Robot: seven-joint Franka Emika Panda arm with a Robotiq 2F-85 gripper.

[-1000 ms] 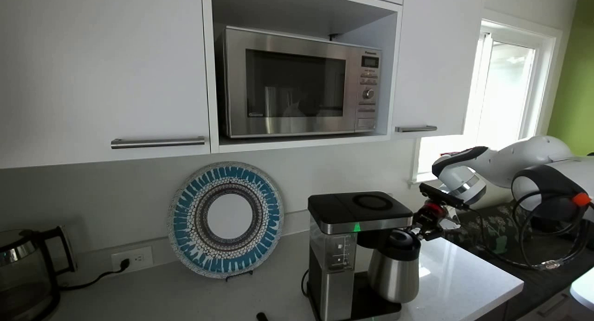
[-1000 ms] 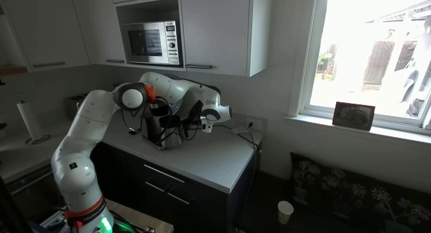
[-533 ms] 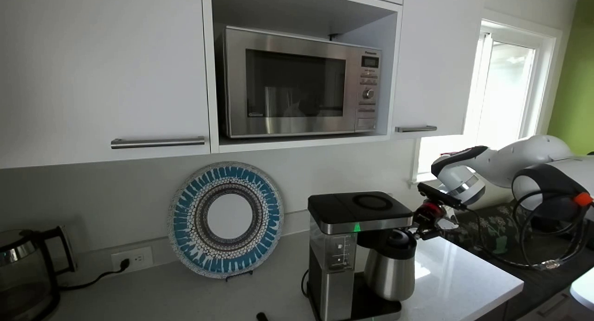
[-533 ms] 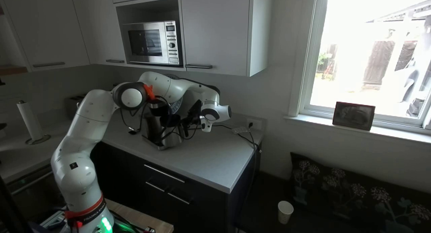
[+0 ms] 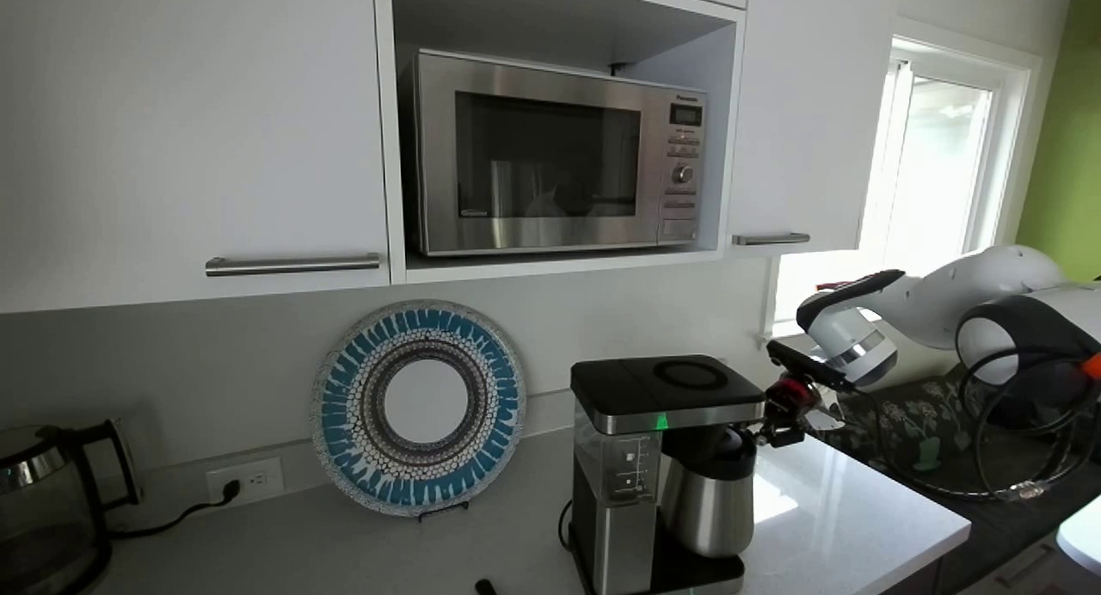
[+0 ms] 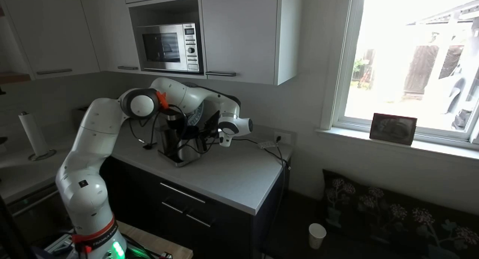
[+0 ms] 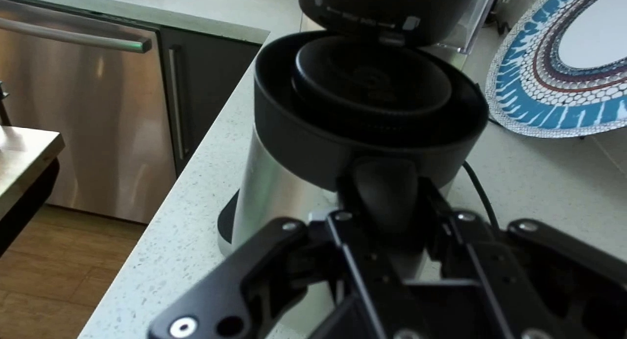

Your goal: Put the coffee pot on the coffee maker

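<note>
At the lower right of centre in an exterior view I have the squat, rounded brushed-steel coffee pot point(image 5: 710, 502) with its black lid and black handle, upright or nearly so, over the black base of the boxy black-and-silver coffee maker point(image 5: 628, 535); whether its bottom touches that base I cannot tell. My black, jointed, two-fingered pincer point(image 7: 387, 189) comes in from the bottom of the wrist view, its fingers drawn together on either side of the pot's handle and pinching it. In that view the coffee maker's dark, rounded head point(image 7: 387, 11) reaches down from the top edge and hides the far part of the pot's rim; it carries two small pale symbols and a line of print between them, too blurred for me to read. A faint emblem on the lid is as unreadable. The coffee maker's clear plastic tank point(image 5: 632, 470) bears white level lines, their figures too small to make out, and a green triangle shows on the machine's silver upper edge. The stainless-steel microwave point(image 5: 550, 156), near the top of both exterior views, says "Panasonic" at the upper right of its front; the print below is beyond me. At the lower left of an exterior view, a dark band point(image 6: 101, 238) round the foot of my white arm point(image 6: 97, 135) shows "FRANKA" and part of another word. In an exterior view a round, blue-and-white patterned plate point(image 5: 421, 397) stands left of the coffee maker.
</note>
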